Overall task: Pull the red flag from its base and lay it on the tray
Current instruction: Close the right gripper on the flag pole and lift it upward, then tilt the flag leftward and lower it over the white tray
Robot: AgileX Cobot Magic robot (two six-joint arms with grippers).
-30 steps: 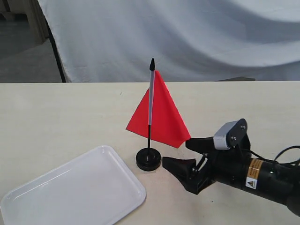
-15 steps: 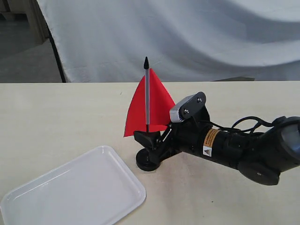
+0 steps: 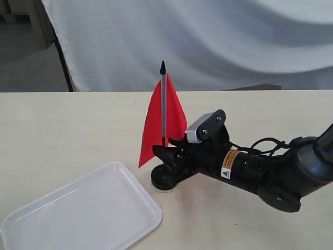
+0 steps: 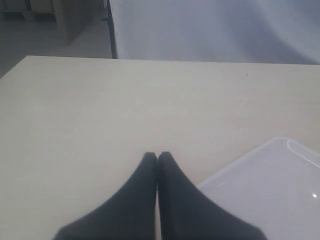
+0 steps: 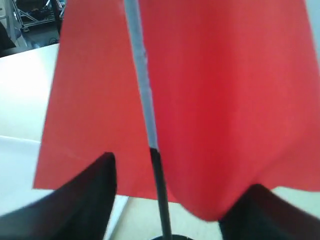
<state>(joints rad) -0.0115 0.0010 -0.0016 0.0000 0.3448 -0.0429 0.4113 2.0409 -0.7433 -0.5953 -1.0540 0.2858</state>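
Note:
The red flag [image 3: 165, 121] stands upright, its thin stick [image 3: 164, 99] planted in the round black base [image 3: 164, 178] on the table. My right gripper [image 3: 169, 149] is open, just above the base. One black finger is on each side of the lower stick, and neither touches it. In the right wrist view the stick [image 5: 156, 175] runs between the two fingertips [image 5: 102, 172], with red cloth [image 5: 225, 100] filling the view behind. The white tray [image 3: 83, 213] lies to the front left of the base. Beside the tray's corner [image 4: 280, 185], my left gripper [image 4: 157, 156] is shut on nothing.
A white cloth backdrop [image 3: 208, 41] hangs behind the table's far edge. The right arm [image 3: 260, 174] lies low across the table to the right of the base. Bare wood tabletop [image 3: 62, 130] spreads to the left of the flag.
My right gripper has swept in from the right and closed up to the flag's stick, its fingers now straddling it. The cloth has swung and looks narrower. The tray has not moved.

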